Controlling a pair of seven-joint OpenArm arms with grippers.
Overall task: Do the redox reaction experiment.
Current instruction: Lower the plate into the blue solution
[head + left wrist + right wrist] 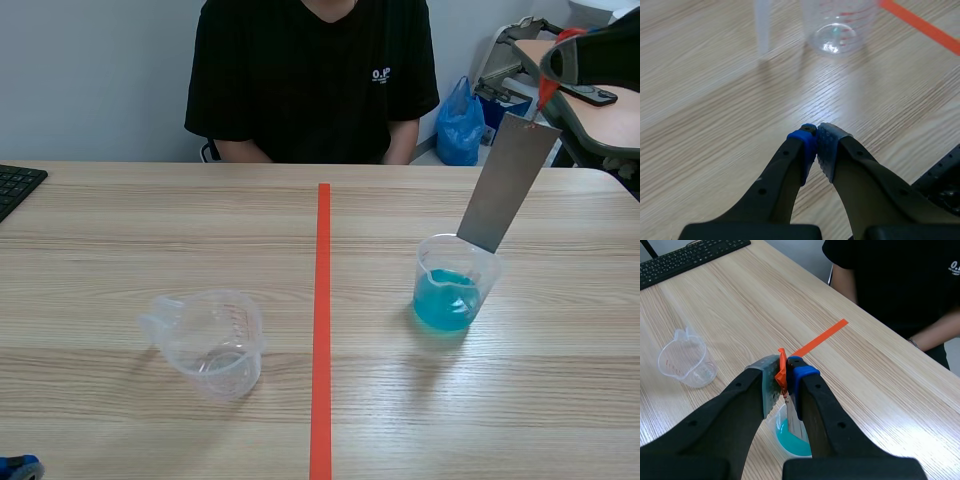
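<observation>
The fingers of the right gripper are pressed close together on an orange-red tab at the top end of the metal strip, so the strip hangs from them. The grey-green pad lies on one side of the tab and the blue pad on the other. The arm is raised and comes in high across the scene view's upper right corner, with the fingers pointing down and in toward the tabletop. The strip slopes down from the fingers, tilted rather than upright. Its lower end sits at the far side of the rim of the beaker of blue liquid. Whether the strip reaches the liquid cannot be told. That beaker stands on the right of the orange-red line.

The left gripper has its fingers closed tip to tip, blue pad against grey pad, with nothing between them. It is low over bare wood at the near left corner, and only a bit of blue pad shows in the scene view. Ahead of it, well apart, the empty beaker stands upright on the left of the line.

A person in a black shirt sits across the tabletop, and a keyboard lies at its far left edge.
</observation>
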